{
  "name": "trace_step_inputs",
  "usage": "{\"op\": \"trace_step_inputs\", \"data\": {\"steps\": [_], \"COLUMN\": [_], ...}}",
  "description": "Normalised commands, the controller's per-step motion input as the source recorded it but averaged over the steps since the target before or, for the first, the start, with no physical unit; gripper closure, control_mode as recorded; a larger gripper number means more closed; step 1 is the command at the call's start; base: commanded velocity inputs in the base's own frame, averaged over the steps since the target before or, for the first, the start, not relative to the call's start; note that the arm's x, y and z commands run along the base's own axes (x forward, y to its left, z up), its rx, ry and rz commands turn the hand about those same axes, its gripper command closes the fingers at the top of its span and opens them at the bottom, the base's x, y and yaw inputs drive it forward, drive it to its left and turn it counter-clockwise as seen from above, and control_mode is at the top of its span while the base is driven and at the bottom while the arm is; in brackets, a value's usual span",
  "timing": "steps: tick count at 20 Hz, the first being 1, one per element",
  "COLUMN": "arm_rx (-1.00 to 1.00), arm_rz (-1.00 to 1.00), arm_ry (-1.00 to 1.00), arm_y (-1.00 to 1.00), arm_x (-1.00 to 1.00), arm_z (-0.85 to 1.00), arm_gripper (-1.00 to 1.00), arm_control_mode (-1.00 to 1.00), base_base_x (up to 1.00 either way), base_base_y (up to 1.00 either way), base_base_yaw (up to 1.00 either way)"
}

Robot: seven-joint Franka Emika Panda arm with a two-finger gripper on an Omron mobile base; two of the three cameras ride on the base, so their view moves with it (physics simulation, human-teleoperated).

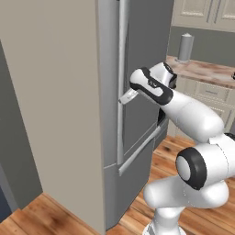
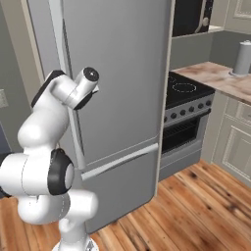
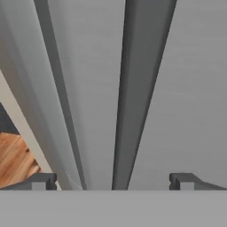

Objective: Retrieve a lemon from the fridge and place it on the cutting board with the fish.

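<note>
1. We find the fridge [image 2: 117, 88] shut, filling the upper left and centre of the right base view; the lemon, cutting board and fish cannot be located from here.
2. The gripper [image 3: 113, 181] points at the door at a downward slant, its fingertips [image 3: 42, 181] spread wide at the bottom of the hand view, holding nothing.
3. Between them rises the long vertical handle [image 3: 137, 93] — a dark bar running up the frame's centre.
4. We judge the handle rigid, smooth and likely slippery; the door, heavy and hinged.
5. We advise taking hold across the bar at mid-height, jaws straddling it — a full closure resists slipping while pulling.
</note>
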Motion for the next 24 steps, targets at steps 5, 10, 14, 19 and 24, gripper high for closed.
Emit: {"op": "trace_step_inputs", "data": {"steps": [5, 10, 14, 19, 24], "arm_rx": [0.01, 0.02, 0.0, 0.0, 0.0], "arm_rz": [0.0, 0.0, 0.0, 0.0, 0.0], "arm_ry": [-0.04, -0.03, 0.0, 0.0, 0.03], "arm_y": [0.69, 0.38, -0.03, -0.85, -1.0], "arm_x": [0.11, 0.02, -0.03, -0.37, -0.33], "arm_z": [-0.18, -0.12, -0.02, 0.0, 0.0], "arm_gripper": [1.0, 1.0, 1.0, 1.0, 1.0], "arm_control_mode": [-1.0, -1.0, -1.0, -1.0, -1.0], "base_base_x": [0.0, 0.0, 0.0, 0.0, 0.0], "base_base_y": [0.0, 0.0, 0.0, 0.0, 0.0], "base_base_yaw": [0.0, 0.0, 0.0, 0.0, 0.0]}}
